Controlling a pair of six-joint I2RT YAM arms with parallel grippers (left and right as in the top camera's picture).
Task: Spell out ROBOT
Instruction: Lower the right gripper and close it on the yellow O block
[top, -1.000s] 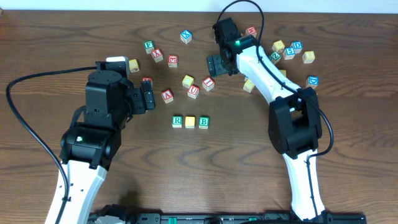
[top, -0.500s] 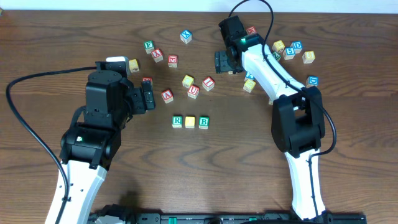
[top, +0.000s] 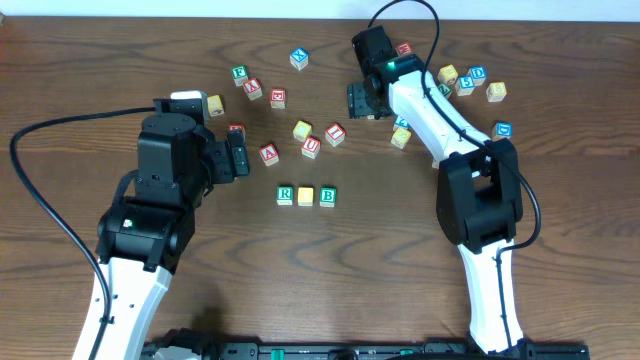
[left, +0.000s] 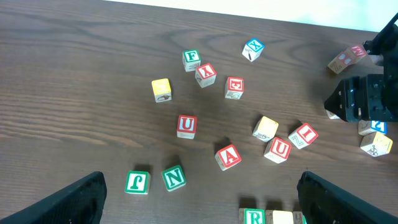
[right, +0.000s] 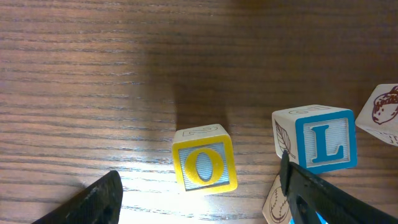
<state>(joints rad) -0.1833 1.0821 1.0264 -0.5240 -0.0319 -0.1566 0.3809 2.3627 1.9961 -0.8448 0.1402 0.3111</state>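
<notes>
A row of three blocks lies mid-table: a green R block (top: 285, 195), a yellow block (top: 306, 196) and a green B block (top: 328, 196). In the right wrist view a yellow O block (right: 204, 165) sits on the wood between the fingers of my right gripper (right: 202, 200), which is open and just above it. A blue L block (right: 323, 145) stands close to the right finger. In the overhead view my right gripper (top: 362, 100) covers the O block. My left gripper (top: 238, 157) is open and empty, left of the row; it also shows in the left wrist view (left: 199, 205).
Loose blocks lie scattered: red A (left: 228, 156), red U (left: 277, 149), red I (left: 303, 135), green N (left: 173, 177), green J (left: 137, 182), green F (left: 191, 59). A cluster of several blocks (top: 477, 73) lies at the back right beside my right arm.
My right gripper has shifted a little to the right over the back of the table, then held still. The left arm and the blocks have not moved.
</notes>
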